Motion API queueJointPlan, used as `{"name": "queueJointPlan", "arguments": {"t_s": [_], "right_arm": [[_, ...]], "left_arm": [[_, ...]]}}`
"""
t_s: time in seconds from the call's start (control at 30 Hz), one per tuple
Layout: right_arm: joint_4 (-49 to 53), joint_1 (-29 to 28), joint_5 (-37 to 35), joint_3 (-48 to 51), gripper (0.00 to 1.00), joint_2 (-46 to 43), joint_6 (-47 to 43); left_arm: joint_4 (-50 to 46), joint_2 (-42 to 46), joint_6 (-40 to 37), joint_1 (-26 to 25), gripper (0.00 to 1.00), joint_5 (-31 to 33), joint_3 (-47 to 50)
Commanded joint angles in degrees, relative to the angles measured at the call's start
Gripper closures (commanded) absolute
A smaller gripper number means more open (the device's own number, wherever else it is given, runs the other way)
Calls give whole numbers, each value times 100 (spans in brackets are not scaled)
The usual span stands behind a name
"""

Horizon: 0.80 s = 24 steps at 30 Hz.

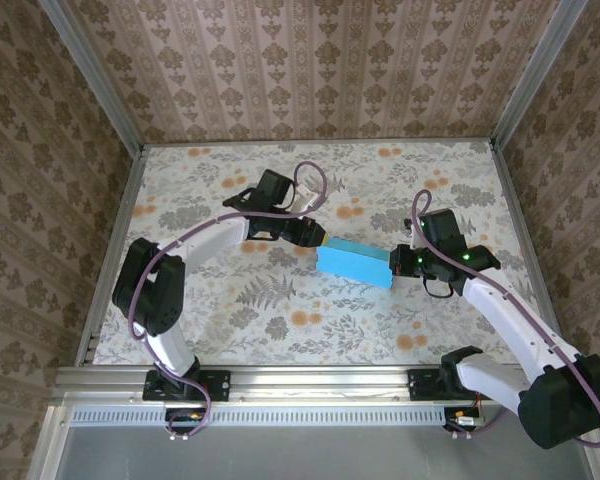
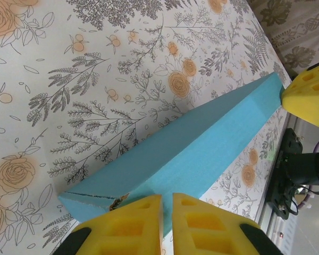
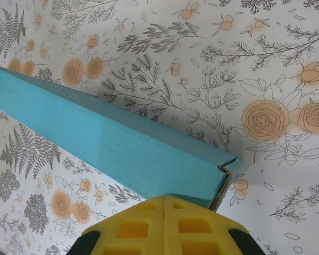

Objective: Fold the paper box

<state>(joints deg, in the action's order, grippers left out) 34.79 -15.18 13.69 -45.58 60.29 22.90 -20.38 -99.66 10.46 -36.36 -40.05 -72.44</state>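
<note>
The left gripper (image 1: 318, 238) is out over the middle of the flowered table (image 1: 230, 330). Its yellow fingers (image 2: 202, 223) are drawn almost together, with only a thin slit between them. The blue card of the paper box (image 1: 355, 263) runs into that slit, so the gripper looks to be pinching the box's left end. Seen from that wrist, the near end has a cracked seam along its corner. From there the box stretches away as a long, closed blue shape toward the other arm.

The right gripper (image 1: 400, 262) meets the box at the opposite end. Its fingers (image 3: 202, 228) are pressed tight together, with the tips right against the box's lower edge beside the end corner. I cannot tell whether any card is caught between them. At that corner the end flap stands slightly ajar, showing a raw card edge.

The box lies between the two grippers, a little right of the table's centre. From overhead it slants from upper left to lower right, and every side in view is blue. It hangs clear of the table.
</note>
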Motion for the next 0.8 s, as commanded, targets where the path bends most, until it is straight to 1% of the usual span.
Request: {"name": "queueJointPlan", "arguments": {"t_s": [0.0, 0.1, 0.17, 0.27, 0.3, 0.33, 0.37, 0.4, 0.63, 0.77], "right_arm": [[388, -3, -34, 119, 100, 22, -76], [448, -13, 150, -231, 80, -109, -268], [444, -62, 274, -467, 57, -32, -369], [605, -345, 28, -1019, 27, 307, -644], [630, -454, -71, -1153, 20, 412, -766], [671, -563, -175, -1291, 10, 549, -935], [740, -638, -275, -1410, 4, 667, -1053], [823, -700, -387, -1566, 0, 804, -1207], [1374, -1120, -908, -2162, 0, 1593, -2276], [1390, -1152, -1126, -2285, 0, 1907, -2471]], "left_arm": [[-440, -94, -131, -99, 87, 279, 318], [-448, -43, -233, -123, 87, 279, 275], [-435, -17, -268, -125, 87, 280, 241], [-408, -19, -283, -125, 87, 280, 191], [-389, -23, -274, -126, 86, 282, 187], [-379, -17, -272, -124, 86, 279, 170], [-371, -19, -265, -114, 86, 279, 156], [-370, -19, -255, -110, 85, 280, 152], [-229, 20, -135, -69, 81, 164, 51], [-16, 131, 41, -9, 74, -12, 18]]}}
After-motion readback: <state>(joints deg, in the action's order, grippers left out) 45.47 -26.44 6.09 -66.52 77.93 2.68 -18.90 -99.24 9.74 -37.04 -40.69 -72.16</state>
